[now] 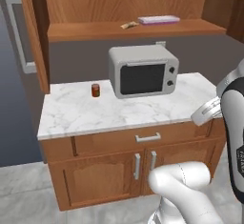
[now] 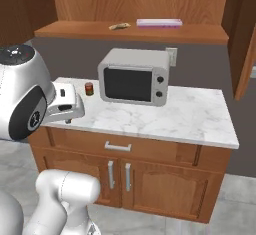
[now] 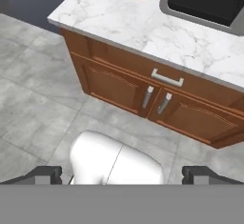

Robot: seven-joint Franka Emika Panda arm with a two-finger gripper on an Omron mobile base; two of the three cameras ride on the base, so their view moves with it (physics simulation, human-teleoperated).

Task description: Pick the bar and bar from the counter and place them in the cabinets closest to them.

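Inspecting the cabinet shelf (image 1: 86, 30), we find the tan bar (image 1: 129, 25) and white bar (image 1: 158, 20) shelved, gripper (image 3: 126, 174) jaws released, so we judge the task complete.

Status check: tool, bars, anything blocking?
Tool open, empty, over the floor in front of the base cabinets. Tan bar and white bar both on the wall cabinet shelf. Counter holds microwave and red jar; nothing blocking.

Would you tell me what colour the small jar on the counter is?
The jar is dark red, clearest in the left base view.
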